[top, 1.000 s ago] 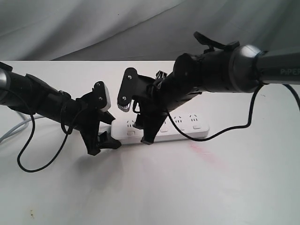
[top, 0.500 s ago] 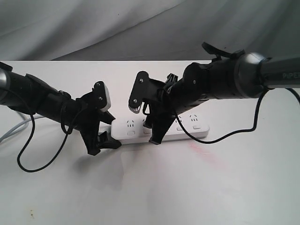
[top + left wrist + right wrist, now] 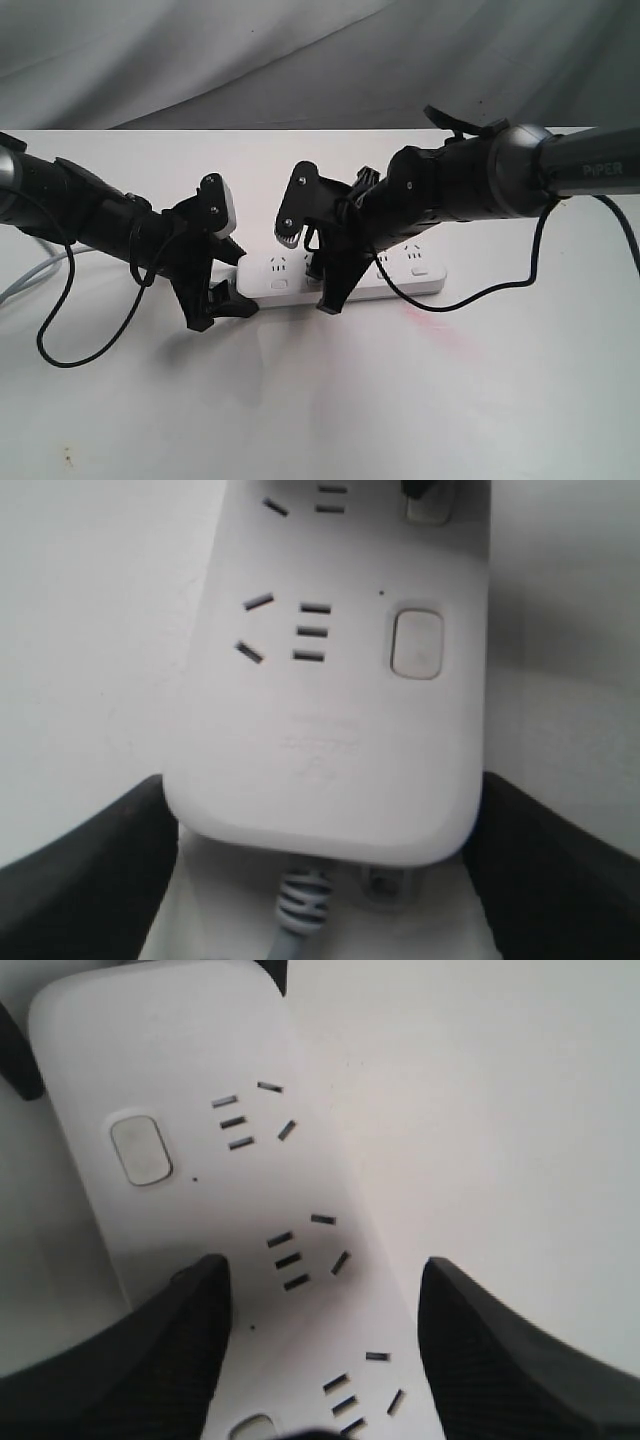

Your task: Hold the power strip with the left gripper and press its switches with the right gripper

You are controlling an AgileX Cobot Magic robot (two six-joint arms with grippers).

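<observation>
The white power strip (image 3: 405, 272) lies flat on the table, its grey-white cord (image 3: 28, 277) trailing off to the left. My left gripper (image 3: 228, 300) is shut on the strip's cord end; in the left wrist view the fingers (image 3: 545, 865) press both long edges of the power strip (image 3: 330, 730), just behind the first switch (image 3: 417, 643). My right gripper (image 3: 322, 285) is open and straddles the strip from above. In the right wrist view the power strip (image 3: 200, 1175) runs between its fingers (image 3: 160, 1355); one fingertip rests where the second switch is. The first switch (image 3: 140, 1150) is uncovered.
The white table (image 3: 350, 400) carries a faint pink smear (image 3: 432, 326) in front of the strip. The left arm's thin black cable (image 3: 55, 352) loops onto the table; the right arm's cable (image 3: 500, 285) sags beside the strip's right end. Grey cloth (image 3: 200, 60) hangs behind.
My right gripper has moved to the right along the strip, from over the first switch to the second, and has dropped slightly. The left gripper and the strip have not moved.
</observation>
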